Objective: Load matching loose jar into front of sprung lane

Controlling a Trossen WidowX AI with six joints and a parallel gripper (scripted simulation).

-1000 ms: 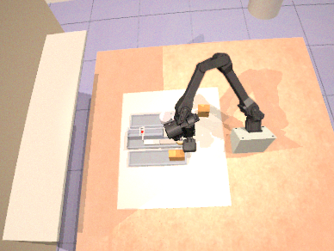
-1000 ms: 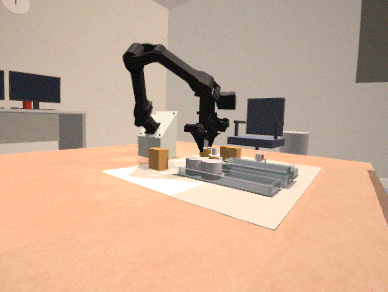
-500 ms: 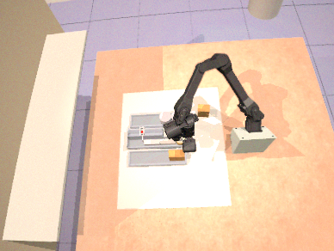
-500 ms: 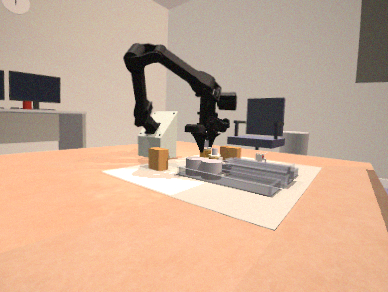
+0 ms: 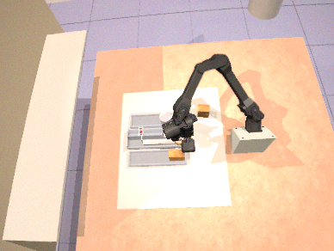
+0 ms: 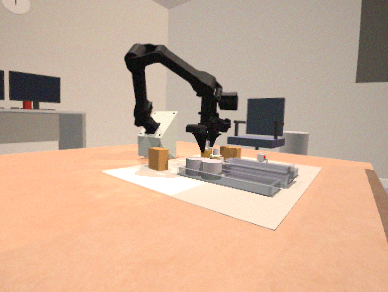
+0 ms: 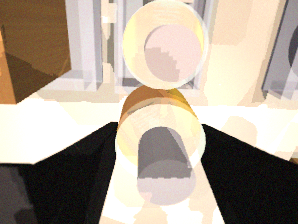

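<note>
My gripper (image 6: 207, 148) (image 7: 157, 130) is shut on an amber jar with a pale, clear-rimmed top. The held jar (image 7: 159, 116) is upright or nearly so, at the front end of the sprung lane (image 5: 134, 141), the middle one of three lanes. The jar in the lane (image 7: 164, 42) stands just beyond it, with a similar pale yellow rim and a pinkish centre. In the wrist view the two jar tops look close together; I cannot tell whether the jars touch, or how high the held base is. The arm hides most of the lane front in the top view.
Pale jars (image 6: 194, 165) (image 6: 212, 170) stand at the front of one outer lane (image 5: 145, 121). An orange-brown block (image 5: 176, 155) (image 6: 230, 151) is at the front of the other; a second block (image 5: 203, 110) (image 6: 159, 158) stands on the white mat (image 5: 172, 189). A red-marked white piece (image 5: 140, 131) sits by the middle lane.
</note>
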